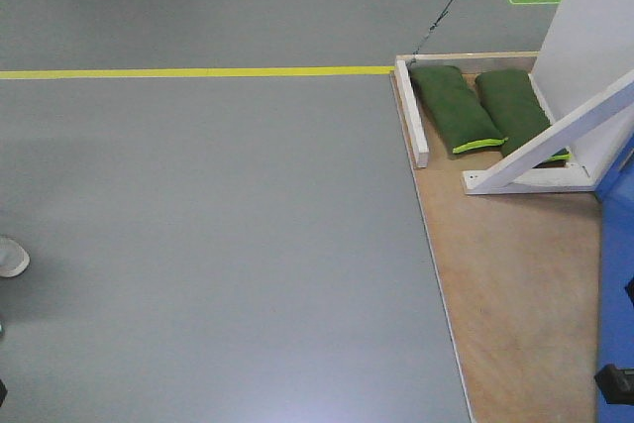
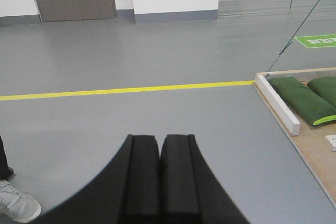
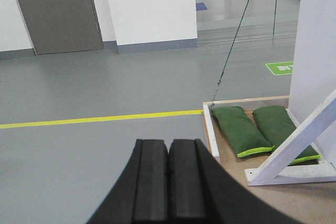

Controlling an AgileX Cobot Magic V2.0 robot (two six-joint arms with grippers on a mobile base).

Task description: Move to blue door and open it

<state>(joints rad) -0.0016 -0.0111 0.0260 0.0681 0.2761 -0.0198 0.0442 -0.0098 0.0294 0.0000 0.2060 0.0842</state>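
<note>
Left claw (image 2: pixel 159 179): black pads pressed together, nothing held. Right claw (image 3: pixel 168 182): likewise closed tight and empty. The glossy bright-blue door panel (image 1: pixel 616 264) shows only as a strip at 3 o'clock in the front view, bordering the bare plywood platform (image 1: pixel 515 294). Two green sandbags (image 1: pixel 456 111) lie at 1 o'clock, by a white slanted wooden brace (image 1: pixel 555 141).

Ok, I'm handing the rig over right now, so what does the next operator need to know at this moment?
Left gripper: shut, empty.
Right gripper: shut, empty.
Blue door: only a sliver at the front view's right edge, by the white brace on the wooden platform with green sandbags.
Done: nothing at the door; handle unseen.
To do: drive closer, face it, open it.
</note>
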